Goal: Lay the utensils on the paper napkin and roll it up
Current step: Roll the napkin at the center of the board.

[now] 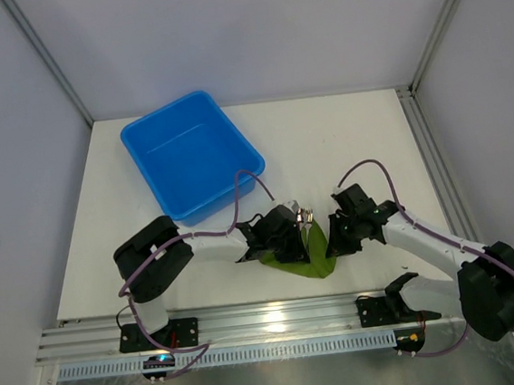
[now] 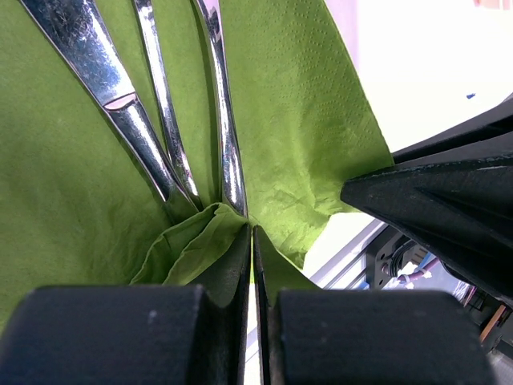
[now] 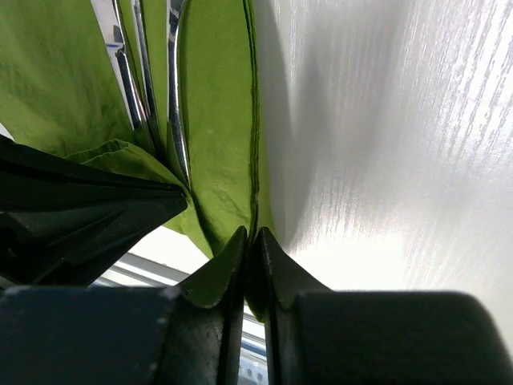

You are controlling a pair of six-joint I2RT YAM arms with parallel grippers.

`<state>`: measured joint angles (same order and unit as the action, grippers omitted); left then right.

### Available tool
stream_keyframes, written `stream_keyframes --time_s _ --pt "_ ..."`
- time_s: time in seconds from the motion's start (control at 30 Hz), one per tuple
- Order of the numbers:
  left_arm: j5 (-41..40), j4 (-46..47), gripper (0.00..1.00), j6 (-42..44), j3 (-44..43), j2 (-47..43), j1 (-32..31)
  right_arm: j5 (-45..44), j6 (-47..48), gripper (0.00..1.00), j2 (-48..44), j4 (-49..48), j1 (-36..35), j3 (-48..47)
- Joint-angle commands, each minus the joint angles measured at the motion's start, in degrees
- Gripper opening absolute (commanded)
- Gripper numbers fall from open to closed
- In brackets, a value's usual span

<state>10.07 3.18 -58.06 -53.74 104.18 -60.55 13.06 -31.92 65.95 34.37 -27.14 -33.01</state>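
A green paper napkin lies near the table's front edge, between my two grippers. Three shiny metal utensils lie on it side by side; they also show in the right wrist view, and their tips stick out at the napkin's far end. My left gripper is shut on a pinched fold of the napkin at the utensils' near ends. My right gripper is shut on the napkin's right edge. Most of the napkin is hidden under both grippers in the top view.
A blue plastic bin stands at the back left of the white table. The metal rail runs along the table's front edge. The enclosure walls and posts close the sides.
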Motion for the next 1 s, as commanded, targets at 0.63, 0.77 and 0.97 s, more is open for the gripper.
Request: stream_keyframes --time_s 0.63,0.77,0.97 --pt "-1.36 1.13 0.01 0.49 0.56 -1.35 0.17 9.97 -4.55 0.04 -4.34 -6.33 -0.55 -4.07" --pt "-1.36 1.13 0.01 0.41 0.56 -1.17 0.17 12.25 -5.61 0.04 -4.17 -8.35 -0.64 -4.69" --pt "-1.63 1.30 0.01 0.32 1.09 -1.44 0.17 13.04 -6.75 0.04 -1.53 -11.16 -1.43 -4.52"
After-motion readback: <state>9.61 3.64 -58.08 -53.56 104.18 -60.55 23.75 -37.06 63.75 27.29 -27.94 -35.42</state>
